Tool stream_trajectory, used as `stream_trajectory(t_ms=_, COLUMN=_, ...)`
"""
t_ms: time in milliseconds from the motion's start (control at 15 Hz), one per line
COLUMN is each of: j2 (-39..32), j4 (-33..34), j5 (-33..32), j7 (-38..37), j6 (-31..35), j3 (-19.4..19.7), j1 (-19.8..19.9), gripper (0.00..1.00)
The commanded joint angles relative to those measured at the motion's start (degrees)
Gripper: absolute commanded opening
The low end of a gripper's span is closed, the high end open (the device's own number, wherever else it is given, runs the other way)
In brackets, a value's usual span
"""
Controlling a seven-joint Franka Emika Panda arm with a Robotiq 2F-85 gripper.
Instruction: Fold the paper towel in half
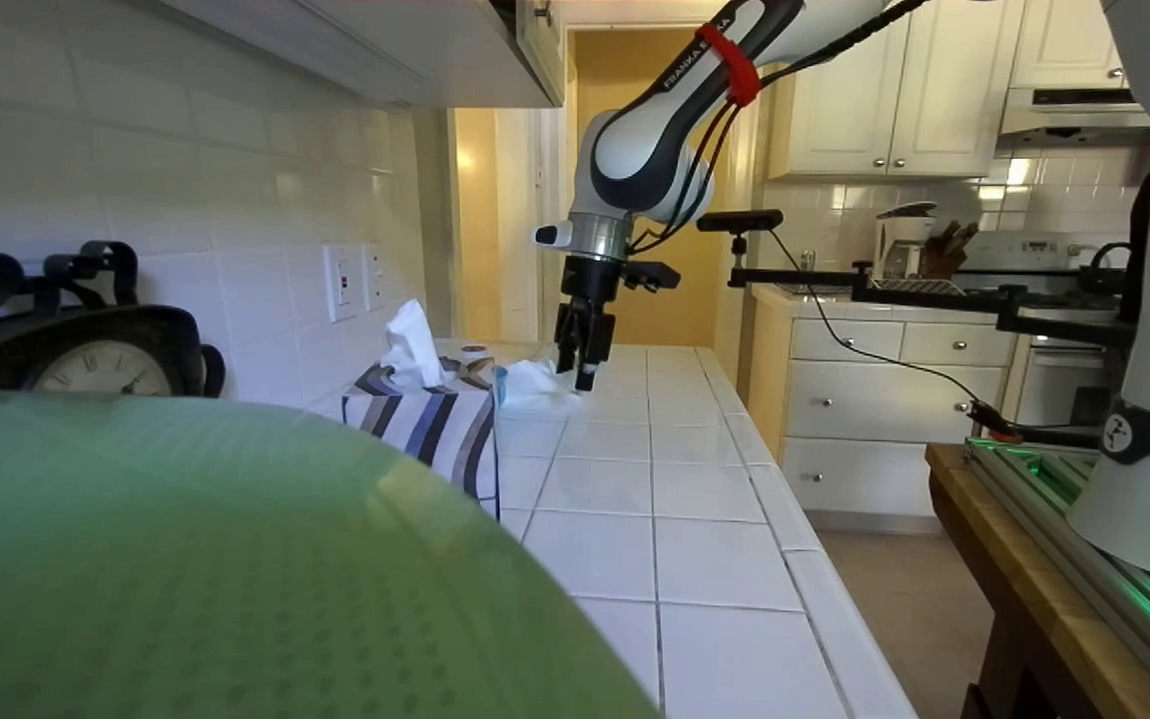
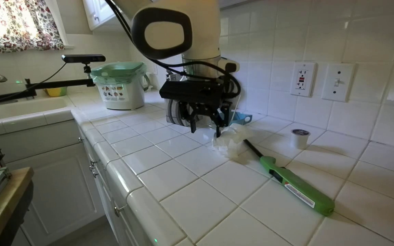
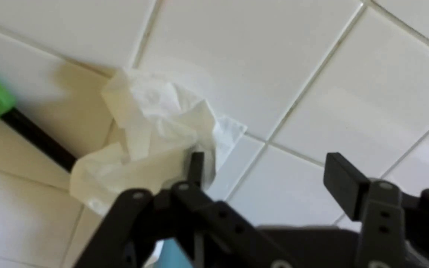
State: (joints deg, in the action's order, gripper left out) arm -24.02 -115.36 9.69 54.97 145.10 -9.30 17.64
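Crumpled white paper towel is on the white-tiled counter. Jaws wide apart, nothing held; one jaw overlaps the towel's edge in the wrist view, contact can't be told. Likely step: grabbing an edge. Best to shift over, pinch one loose edge low, lift gently, keep off the green plastic lighter with black barrel.

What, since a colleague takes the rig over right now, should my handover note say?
Black two-finger gripper: open; one finger above or touching (unclear which) the crumpled white paper towel, the other beyond its edge.
Towel: on the white tiled counter, near the black nozzle of the green plastic lighter.
Done: no half fold visible.
Left: probably spread the towel, then fold it in half.
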Motion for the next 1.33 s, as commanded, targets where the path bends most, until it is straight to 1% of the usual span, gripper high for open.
stream_trajectory(t_ms=0, j2=3.4, j4=-1.3, j5=-1.1, j7=-3.8, j6=-2.0, j3=3.5, j1=-3.1, gripper=1.00)
stream_trajectory(t_ms=267, j2=6.5, j4=-2.3, j5=-3.0, j7=-10.6, j6=-3.5, j3=6.9, j1=-5.6, gripper=1.00)
stream_trajectory(t_ms=467, j2=8.6, j4=-3.1, j5=-5.2, j7=-18.1, j6=-6.2, j3=9.1, j1=-7.4, gripper=1.00)
stream_trajectory(t_ms=600, j2=10.1, j4=-3.9, j5=-6.9, j7=-25.3, j6=-7.7, j3=10.3, j1=-8.7, gripper=1.00)
stream_trajectory(t_ms=933, j2=15.7, j4=-6.3, j5=-11.9, j7=-45.9, j6=-11.4, j3=12.2, j1=-12.2, gripper=1.00)
stream_trajectory(t_ms=1200, j2=19.6, j4=-6.7, j5=-18.6, j7=-61.7, j6=-13.9, j3=13.5, j1=-13.9, gripper=1.00)
stream_trajectory(t_ms=1267, j2=17.4, j4=-4.8, j5=-15.1, j7=-54.6, j6=-13.6, j3=12.7, j1=-13.0, gripper=1.00)
